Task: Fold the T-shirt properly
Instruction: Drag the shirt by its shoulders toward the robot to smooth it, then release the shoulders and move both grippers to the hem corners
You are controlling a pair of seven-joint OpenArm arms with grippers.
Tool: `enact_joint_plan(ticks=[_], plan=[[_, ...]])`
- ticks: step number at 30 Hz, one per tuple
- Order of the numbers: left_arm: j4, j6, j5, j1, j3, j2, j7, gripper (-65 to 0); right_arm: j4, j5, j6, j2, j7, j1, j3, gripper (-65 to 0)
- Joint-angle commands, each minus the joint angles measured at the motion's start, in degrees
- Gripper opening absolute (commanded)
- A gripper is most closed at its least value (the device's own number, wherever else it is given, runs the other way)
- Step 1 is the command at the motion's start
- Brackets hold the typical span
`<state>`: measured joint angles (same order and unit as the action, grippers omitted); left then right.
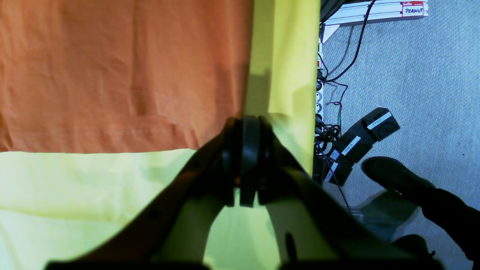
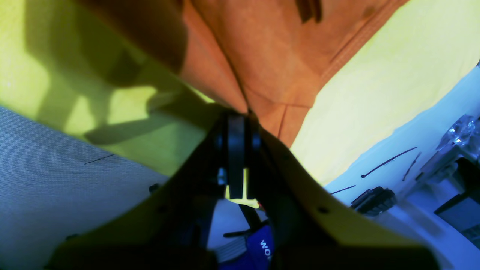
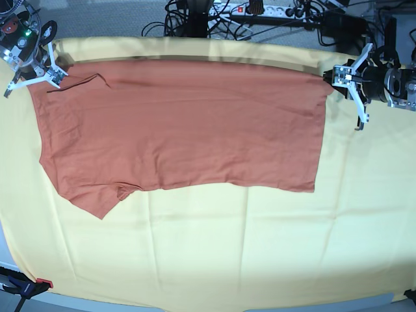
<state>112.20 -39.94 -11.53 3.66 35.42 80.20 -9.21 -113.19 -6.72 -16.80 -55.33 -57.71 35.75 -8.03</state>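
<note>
The T-shirt (image 3: 182, 130) lies spread across the upper half of the base frame on the yellow cloth (image 3: 214, 253), already doubled lengthwise, one sleeve poking out at lower left. The right gripper (image 3: 60, 77), upper left, has its jaws pressed together on the shoulder corner; the left gripper (image 3: 330, 75), upper right, pinches the hem corner likewise. The fabric looks thin, light and limp, so it will likely sag and crease between holds; corners and seamed edges seem the surest grips.
</note>
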Motion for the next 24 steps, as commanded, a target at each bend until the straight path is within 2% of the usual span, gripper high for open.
enact_joint_plan(ticks=[1,5,6,7,10,11,12,17,21,22,24], plan=[[0.35,-0.06,0.46,0.66,-0.59,1.86,-0.26,-65.0,-0.44,0.48,0.15,-1.2,-1.51,0.15,0.7,-65.0],[0.35,-0.06,0.46,0.68,-0.59,1.88,-0.26,-65.0,-0.44,0.48,0.42,-1.2,-1.51,0.13,0.7,-65.0],[0.35,-0.06,0.46,0.83,-0.59,1.86,-0.26,-61.2,-0.44,0.48,0.9,-1.2,-1.51,0.13,0.7,-65.0],[0.35,-0.06,0.46,0.83,-0.59,1.88,-0.28,-54.5,-0.44,0.48,1.27,-1.2,-1.51,0.13,0.7,-59.9],[0.35,-0.06,0.46,0.83,-0.59,1.88,-0.31,-35.4,-0.44,0.5,1.38,-1.22,-2.05,0.13,0.7,-35.2],[0.35,-0.06,0.46,0.85,-0.59,1.88,-0.31,-33.1,-0.46,0.55,1.36,-1.22,-2.54,0.11,0.7,-29.3],[0.37,-0.06,0.46,1.03,-0.59,1.88,-0.33,-32.9,-0.68,0.76,1.36,-1.27,-3.15,0.11,0.7,-26.8],[0.48,-0.06,-0.9,3.48,-0.61,1.9,-2.14,-32.9,-5.38,0.87,4.28,-3.61,-6.64,0.13,0.7,-26.8],[0.39,-0.06,-8.59,7.74,-0.61,1.86,-7.8,-32.9,-9.4,5.62,6.95,-4.81,-6.03,0.13,0.7,-26.9],[0.26,1.53,-10.62,8.68,-0.61,1.84,-9.35,-32.9,-9.88,7.13,7.78,-4.81,-5.4,0.13,0.7,-26.9],[-0.83,7.61,-14.45,10.64,-0.61,1.49,-10.84,-32.9,-10.25,9.94,9.86,-4.81,-4.33,0.09,0.7,-26.9]])
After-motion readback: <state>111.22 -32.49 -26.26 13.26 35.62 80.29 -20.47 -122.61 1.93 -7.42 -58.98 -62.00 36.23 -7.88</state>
